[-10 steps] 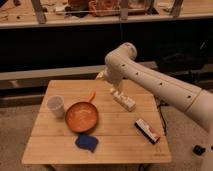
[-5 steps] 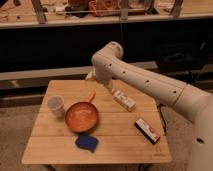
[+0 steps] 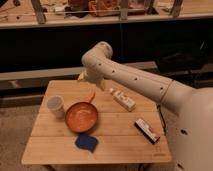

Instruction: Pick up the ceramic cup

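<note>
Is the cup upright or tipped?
Upright: the ceramic cup stands mouth up. The end effector hangs over the table, near its back edge.

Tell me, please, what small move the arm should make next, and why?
Probably carry the gripper over and down toward the ceramic cup: it hangs with open jaws above the table's far edge, apart from the cup, which stands upright beside the orange pan.

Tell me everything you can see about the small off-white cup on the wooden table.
The small off-white ceramic cup is plain, handleless, slightly tapered toward its base. It stands upright, mouth up, near the left edge of the light wooden table, just left of the round orange pan. The end effector hangs above the far edge, apart from it.
</note>
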You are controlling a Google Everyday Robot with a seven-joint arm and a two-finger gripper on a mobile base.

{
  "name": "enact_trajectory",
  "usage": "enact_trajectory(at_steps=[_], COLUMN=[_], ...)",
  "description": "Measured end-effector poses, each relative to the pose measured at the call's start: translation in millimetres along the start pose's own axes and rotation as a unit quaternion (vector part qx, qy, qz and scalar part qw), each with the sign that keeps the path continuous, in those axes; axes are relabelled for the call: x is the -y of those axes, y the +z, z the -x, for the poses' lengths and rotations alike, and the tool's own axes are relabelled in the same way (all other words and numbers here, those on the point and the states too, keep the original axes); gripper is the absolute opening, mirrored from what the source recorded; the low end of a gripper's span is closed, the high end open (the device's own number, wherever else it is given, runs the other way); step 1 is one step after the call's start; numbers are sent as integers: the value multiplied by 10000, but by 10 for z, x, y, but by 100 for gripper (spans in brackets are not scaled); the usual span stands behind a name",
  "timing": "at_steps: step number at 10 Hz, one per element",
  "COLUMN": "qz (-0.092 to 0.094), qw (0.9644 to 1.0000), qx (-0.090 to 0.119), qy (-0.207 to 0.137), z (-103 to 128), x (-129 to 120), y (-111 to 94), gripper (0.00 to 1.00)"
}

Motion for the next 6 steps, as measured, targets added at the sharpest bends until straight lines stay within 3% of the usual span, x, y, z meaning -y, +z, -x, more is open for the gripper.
enact_trajectory(at_steps=[3,6], qz=[3,-35], qw=[9998,9982], qx=[17,138], qy=[-198,-582], z=[27,226], x=[83,459], y=[36,291], gripper=[80,80])
